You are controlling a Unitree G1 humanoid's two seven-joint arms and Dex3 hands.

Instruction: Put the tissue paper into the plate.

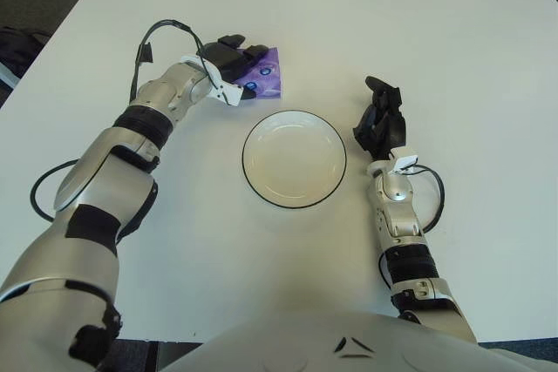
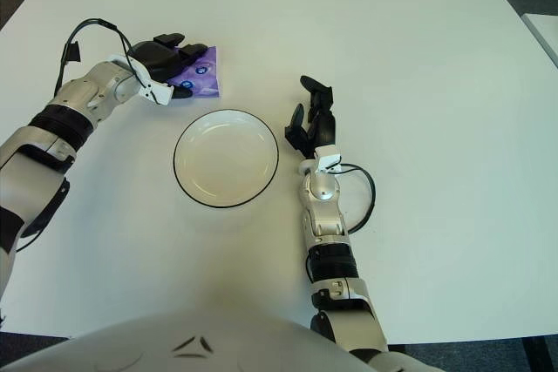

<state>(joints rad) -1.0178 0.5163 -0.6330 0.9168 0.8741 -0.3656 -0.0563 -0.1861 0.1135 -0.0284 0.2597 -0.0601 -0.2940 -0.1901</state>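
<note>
While my left hand (image 1: 228, 60) covers the purple tissue packet (image 1: 268, 76), I cannot tell whether its fingers grip. My right hand (image 1: 381, 119), fingers loosely spread, holds nothing beside the plate (image 1: 294, 198).

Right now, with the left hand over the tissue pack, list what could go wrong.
1. The left hand covers only one end of the purple tissue pack; a partial grip could let it slip out or slide along the table.
2. The plate sits close beside the pack, so the hand may nudge it while carrying the pack over.
3. The right hand shows just right of the plate, limiting room there.
</note>
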